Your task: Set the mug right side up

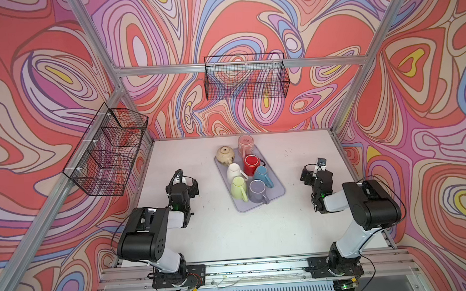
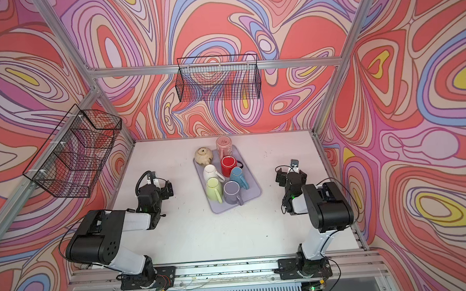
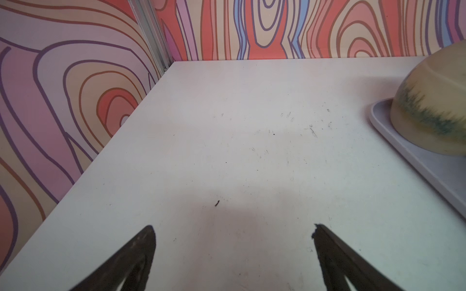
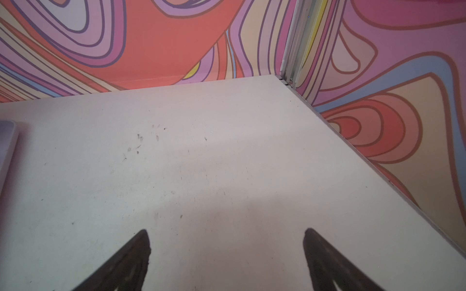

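Note:
Several mugs stand close together on a lilac tray (image 1: 278, 188) (image 2: 254, 191) in the middle of the white table. As far as both top views show, they stand bottoms up: pink (image 1: 245, 143), red (image 1: 252, 163), white (image 1: 234, 172), blue (image 1: 263, 174), green (image 1: 238, 188), grey-purple (image 1: 258, 191). A round beige mug (image 1: 225, 154) (image 3: 433, 100) sits at the tray's far left corner. My left gripper (image 1: 186, 178) (image 3: 233, 226) is open left of the tray, over bare table. My right gripper (image 1: 313, 167) (image 4: 227, 229) is open right of the tray, holding nothing.
A black wire basket (image 1: 246, 77) hangs on the back wall and a tiered one (image 1: 109, 152) on the left wall. Aluminium frame posts stand at the table's back corners. In the right wrist view the tray's edge (image 4: 7, 141) shows at the side.

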Controlling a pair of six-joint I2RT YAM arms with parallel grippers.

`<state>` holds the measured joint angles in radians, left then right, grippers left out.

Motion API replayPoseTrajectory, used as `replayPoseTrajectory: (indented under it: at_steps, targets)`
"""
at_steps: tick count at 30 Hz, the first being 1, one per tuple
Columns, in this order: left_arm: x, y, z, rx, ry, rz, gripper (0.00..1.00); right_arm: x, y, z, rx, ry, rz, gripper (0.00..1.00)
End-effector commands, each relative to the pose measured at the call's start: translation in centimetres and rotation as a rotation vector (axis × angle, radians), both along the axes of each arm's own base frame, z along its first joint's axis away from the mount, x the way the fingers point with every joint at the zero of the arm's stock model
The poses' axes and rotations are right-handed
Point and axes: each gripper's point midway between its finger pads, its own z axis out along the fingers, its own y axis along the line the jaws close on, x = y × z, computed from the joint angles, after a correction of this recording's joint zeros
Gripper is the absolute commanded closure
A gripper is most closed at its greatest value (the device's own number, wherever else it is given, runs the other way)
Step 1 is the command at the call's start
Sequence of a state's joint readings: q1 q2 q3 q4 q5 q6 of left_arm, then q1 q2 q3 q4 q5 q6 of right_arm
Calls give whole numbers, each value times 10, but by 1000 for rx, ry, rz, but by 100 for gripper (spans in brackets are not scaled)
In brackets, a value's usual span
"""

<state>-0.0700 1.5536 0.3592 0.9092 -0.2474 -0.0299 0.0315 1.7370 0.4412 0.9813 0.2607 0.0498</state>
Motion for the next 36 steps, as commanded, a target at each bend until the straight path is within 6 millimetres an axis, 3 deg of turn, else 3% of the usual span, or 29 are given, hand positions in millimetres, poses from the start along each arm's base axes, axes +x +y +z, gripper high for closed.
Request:
replayPoseTrajectory:
  at_steps: [1,24,31,36]
  targets:
    - [2,4,7,2,-28,13,0,5,1,14,5,-44,3,2]
    - [4,3,6,-2,-20,5,1,7,2,11,22,-30,22,2]
    - [3,4,7,-2,-25,4,6,6,2,12,23,-35,20,12]
    - [1,6,27,16,-38,29,9,6,0,20,11,-42,5,19]
